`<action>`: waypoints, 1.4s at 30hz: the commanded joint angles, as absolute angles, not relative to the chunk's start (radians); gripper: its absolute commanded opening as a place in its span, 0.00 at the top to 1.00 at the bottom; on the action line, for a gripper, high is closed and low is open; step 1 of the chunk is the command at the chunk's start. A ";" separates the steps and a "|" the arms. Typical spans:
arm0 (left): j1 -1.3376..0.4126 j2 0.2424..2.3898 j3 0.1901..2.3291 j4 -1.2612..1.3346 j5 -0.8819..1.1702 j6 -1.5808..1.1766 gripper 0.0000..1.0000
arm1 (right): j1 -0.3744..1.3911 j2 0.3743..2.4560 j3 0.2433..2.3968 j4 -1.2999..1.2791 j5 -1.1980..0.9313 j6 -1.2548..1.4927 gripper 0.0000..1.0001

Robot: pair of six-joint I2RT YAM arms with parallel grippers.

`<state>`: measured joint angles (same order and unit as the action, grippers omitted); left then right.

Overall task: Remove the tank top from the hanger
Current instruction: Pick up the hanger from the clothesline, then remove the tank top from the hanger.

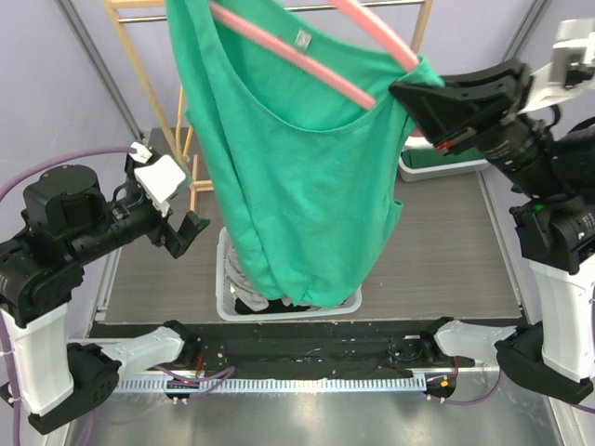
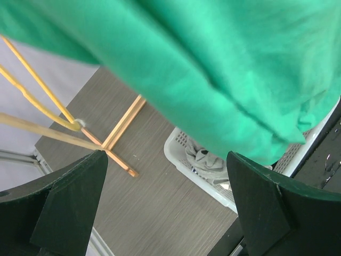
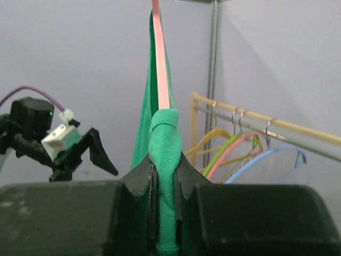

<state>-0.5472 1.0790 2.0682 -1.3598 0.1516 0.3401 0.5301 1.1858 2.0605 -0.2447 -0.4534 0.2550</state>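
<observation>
Green tank top (image 1: 297, 167) hangs on pink hanger (image 1: 297, 58) over table centre, hem hanging above basket (image 1: 223, 279) at near edge. Looks light, limp, stretchy, so prob. slips off w/ a gentle pull. R gripper (image 1: 414, 93) pinches its strap at hanger's end; L gripper (image 1: 189, 234) gapes empty beside the left side, best grab there.

Left arm (image 1: 70, 232) and right arm (image 1: 558, 223) have black joints, white lower links and purple cables (image 1: 74, 156); the left gripper (image 1: 189, 234) has black wedge fingers and a white camera box (image 1: 160, 178).
</observation>
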 commanded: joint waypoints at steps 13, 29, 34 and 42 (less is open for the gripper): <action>-0.540 0.971 1.993 -1.465 0.149 0.394 0.00 | 0.534 1.020 1.770 -0.475 -0.705 0.141 0.99; -0.538 0.959 2.013 -1.363 0.210 0.503 0.00 | 0.535 1.048 1.661 -0.724 -0.747 -0.151 0.99; -0.540 0.873 1.810 -1.278 0.395 0.606 0.00 | 0.541 1.011 1.623 -0.746 -0.732 -0.306 0.99; -0.538 0.950 1.806 -1.178 0.456 0.555 0.00 | 0.541 0.896 1.460 -0.604 -0.750 -0.521 0.99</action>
